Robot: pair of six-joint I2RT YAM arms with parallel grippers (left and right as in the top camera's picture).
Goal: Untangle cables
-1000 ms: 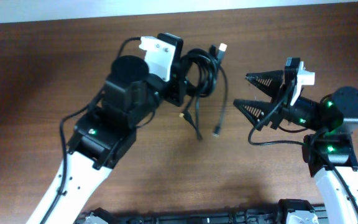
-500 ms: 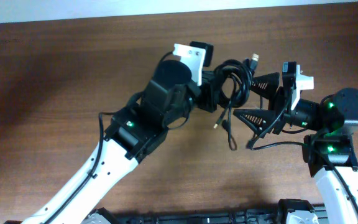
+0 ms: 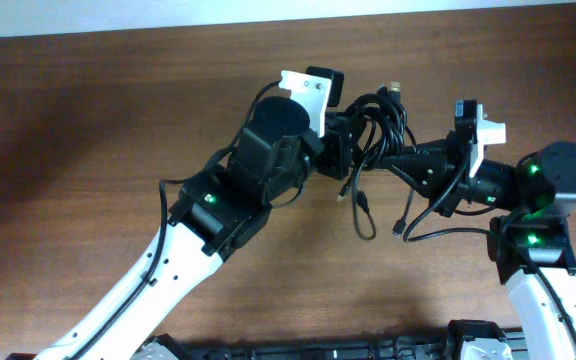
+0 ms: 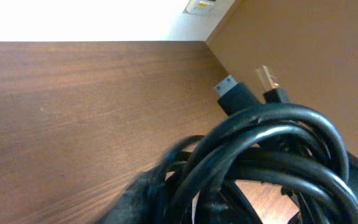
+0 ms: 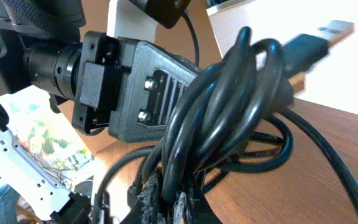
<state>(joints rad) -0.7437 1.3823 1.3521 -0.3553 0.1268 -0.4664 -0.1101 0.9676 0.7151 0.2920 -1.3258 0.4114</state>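
The cables [image 3: 380, 112] are a knotted black bundle hanging above the brown table between my two grippers. The left gripper [image 3: 348, 140] meets the bundle from the left. In the left wrist view the cables [image 4: 272, 143] fill the space at its jaws [image 4: 197, 205], which are blurred, so how wide they stand is unclear. My right gripper [image 3: 397, 157] comes in from the right, shut on strands of the bundle. In its wrist view the fingertips [image 5: 168, 190] pinch a cable [image 5: 229, 106]. Loose ends [image 3: 362, 215] dangle below, and a metal plug [image 3: 393, 88] sticks up.
The wooden table [image 3: 88, 130] stretches to the left and front. A pale wall edge [image 3: 118, 18] runs along the back. The right arm's own black wire [image 3: 438, 228] loops under its wrist. Dark equipment [image 3: 318, 350] lines the front edge.
The left arm carried the bundle to the right, into the right gripper's wide-open jaws. Those jaws have now shut on it. The dangling ends have swung.
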